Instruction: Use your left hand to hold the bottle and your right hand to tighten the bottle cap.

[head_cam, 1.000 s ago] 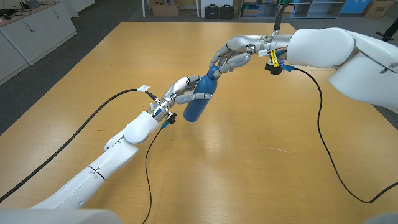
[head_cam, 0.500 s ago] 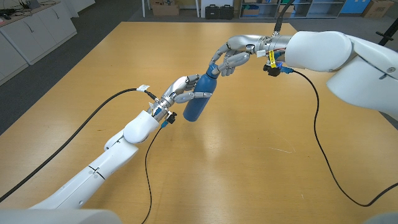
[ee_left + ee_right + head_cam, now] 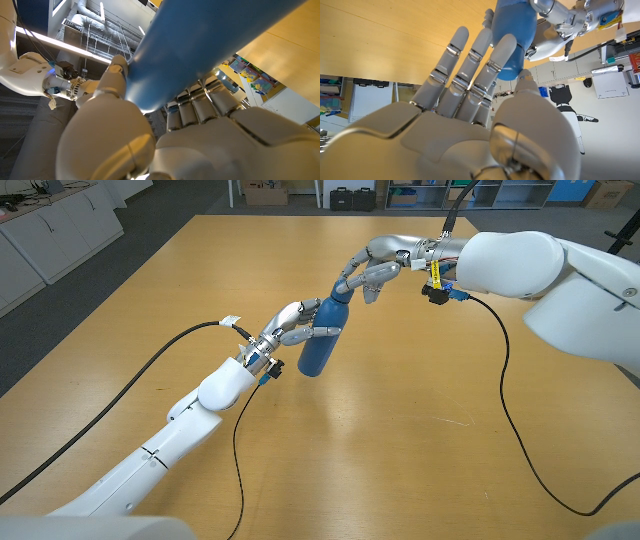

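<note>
No text, label, brand or number can be read in any view. The yellow tag (image 3: 437,275) on the right wrist and the white tag (image 3: 231,322) by the left wrist are too small to make out.

the right hand (image 3: 470,125) is seen from behind, its fingers (image 3: 481,65) stretched toward the blue bottle (image 3: 512,35). the bottle's top end is met by the fingertips; whether it is gripped cannot be told. the left hand (image 3: 560,20) is seen beyond, against the bottle. the wooden table (image 3: 385,45) is seen alongside.
</note>
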